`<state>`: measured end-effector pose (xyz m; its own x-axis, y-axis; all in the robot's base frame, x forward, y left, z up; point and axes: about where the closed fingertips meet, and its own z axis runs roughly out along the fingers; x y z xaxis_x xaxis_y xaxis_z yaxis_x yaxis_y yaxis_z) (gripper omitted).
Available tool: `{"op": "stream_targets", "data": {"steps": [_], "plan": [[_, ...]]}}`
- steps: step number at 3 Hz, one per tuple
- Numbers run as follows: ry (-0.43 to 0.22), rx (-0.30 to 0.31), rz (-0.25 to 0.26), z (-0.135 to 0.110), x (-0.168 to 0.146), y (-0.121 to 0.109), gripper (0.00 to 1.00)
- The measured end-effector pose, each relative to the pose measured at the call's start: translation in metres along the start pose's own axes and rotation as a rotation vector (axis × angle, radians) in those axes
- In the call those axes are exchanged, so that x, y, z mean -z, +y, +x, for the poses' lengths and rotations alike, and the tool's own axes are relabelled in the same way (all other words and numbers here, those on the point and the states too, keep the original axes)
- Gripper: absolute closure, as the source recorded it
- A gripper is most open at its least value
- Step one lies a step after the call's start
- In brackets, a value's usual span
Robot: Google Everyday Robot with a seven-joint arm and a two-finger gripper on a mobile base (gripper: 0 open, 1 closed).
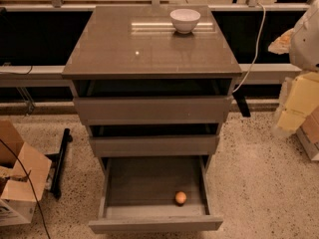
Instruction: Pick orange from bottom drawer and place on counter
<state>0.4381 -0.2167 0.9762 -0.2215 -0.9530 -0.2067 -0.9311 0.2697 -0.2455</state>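
The orange (180, 197) lies in the open bottom drawer (149, 214), near its front right corner. The drawer is pulled well out from the cabinet. The two drawers above it stand slightly open. The counter (124, 49) is the glossy grey-brown top slab, and a white bowl (185, 20) stands at its back right. My gripper (300, 39) shows only partly at the right edge of the view, about level with the counter. It is well to the right of the cabinet and far above the orange, and it holds nothing that I can see.
Cardboard boxes (17, 178) sit on the speckled floor at the left, beside a black bar (61, 158). The yellowish parts at the right edge are my gripper's fingers. A white cable (255, 44) hangs down behind the cabinet's right side. A low shelf runs behind the cabinet.
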Motion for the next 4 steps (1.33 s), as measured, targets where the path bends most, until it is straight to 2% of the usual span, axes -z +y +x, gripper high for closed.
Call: {"op": "stream_targets", "data": {"steps": [2,3,4], "plan": [[-0.049,0.018,0.016,0.002,-0.003,-0.007,0.00],[-0.020,0.023,0.032,0.002,0.001,-0.006,0.00],[-0.046,-0.004,0.007,0.004,-0.037,-0.002,0.00]]}}
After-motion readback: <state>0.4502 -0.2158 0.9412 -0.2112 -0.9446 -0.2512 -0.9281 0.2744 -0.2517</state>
